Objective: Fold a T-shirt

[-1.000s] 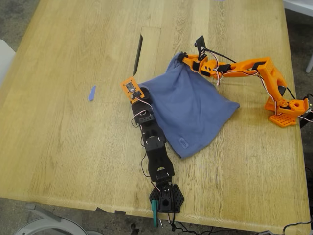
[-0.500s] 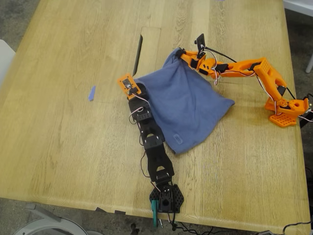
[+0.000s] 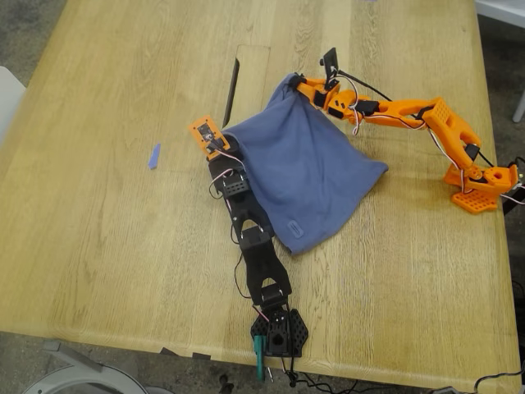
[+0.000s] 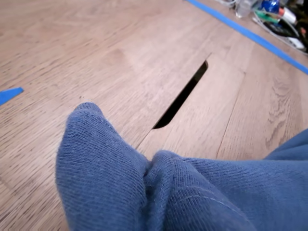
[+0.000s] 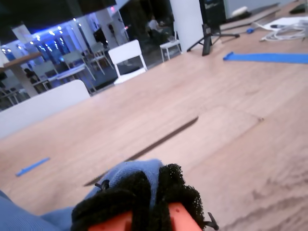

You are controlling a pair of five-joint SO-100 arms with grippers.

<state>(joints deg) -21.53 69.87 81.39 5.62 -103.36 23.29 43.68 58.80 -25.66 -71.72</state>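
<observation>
My second gripper [image 5: 153,195], with black foam-padded fingertips [image 5: 180,192] over orange plastic, is closed on a bunched fold of the slate-blue cotton T-shirt [image 5: 129,172]. More of the shirt shows beside it. Beyond lies the light wooden table [image 5: 192,106] with a dark narrow slot [image 5: 154,144]. A small blue strip of tape [image 5: 31,166] rests on the wood. White chairs [image 5: 129,60] stand beyond the table.

- Exterior view looks steeply down on the whole table [image 3: 107,271].
- 2 wrist views skim low and close across the wood, both catching the dark slot [image 4: 182,96] the exterior view shows.
</observation>
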